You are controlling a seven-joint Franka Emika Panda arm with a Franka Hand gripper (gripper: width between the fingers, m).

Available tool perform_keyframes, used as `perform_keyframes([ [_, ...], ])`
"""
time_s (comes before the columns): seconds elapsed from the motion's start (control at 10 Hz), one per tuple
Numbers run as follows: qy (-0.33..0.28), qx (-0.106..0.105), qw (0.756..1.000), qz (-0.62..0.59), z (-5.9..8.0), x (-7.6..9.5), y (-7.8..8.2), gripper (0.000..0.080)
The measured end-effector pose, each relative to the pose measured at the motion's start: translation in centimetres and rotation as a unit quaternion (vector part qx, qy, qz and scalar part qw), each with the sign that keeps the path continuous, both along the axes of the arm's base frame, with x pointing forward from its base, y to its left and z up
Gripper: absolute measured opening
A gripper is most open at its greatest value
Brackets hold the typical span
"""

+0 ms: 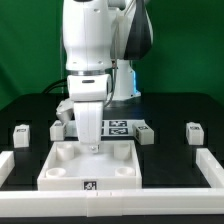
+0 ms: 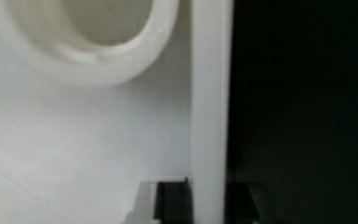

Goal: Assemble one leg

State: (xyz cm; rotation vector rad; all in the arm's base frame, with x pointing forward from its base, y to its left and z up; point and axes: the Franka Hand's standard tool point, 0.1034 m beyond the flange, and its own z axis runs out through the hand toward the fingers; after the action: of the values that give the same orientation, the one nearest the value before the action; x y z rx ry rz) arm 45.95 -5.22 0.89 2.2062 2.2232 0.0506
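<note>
The white square tray with round corner sockets lies at the table's middle front. My gripper reaches down onto its far wall. In the wrist view my gripper has one dark finger inside the tray's wall and the other outside, both tight against it. A round socket shows inside the tray. Small white legs with tags stand on the black table: one at the exterior view's far left, one beside the arm, one right of the tray, one at the far right.
The marker board lies behind the tray, partly hidden by the arm. A low white border runs along the exterior view's left, front and right of the table.
</note>
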Motion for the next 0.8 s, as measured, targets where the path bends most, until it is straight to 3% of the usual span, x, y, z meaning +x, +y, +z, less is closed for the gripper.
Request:
perform_keyframes([
  [0.3,0.000,0.000,1.000,-0.003,0.0,0.0,0.3,0.0055],
  [0.8,-0.004,0.007,1.000,0.004,0.1,1.2,8.9,0.0057],
])
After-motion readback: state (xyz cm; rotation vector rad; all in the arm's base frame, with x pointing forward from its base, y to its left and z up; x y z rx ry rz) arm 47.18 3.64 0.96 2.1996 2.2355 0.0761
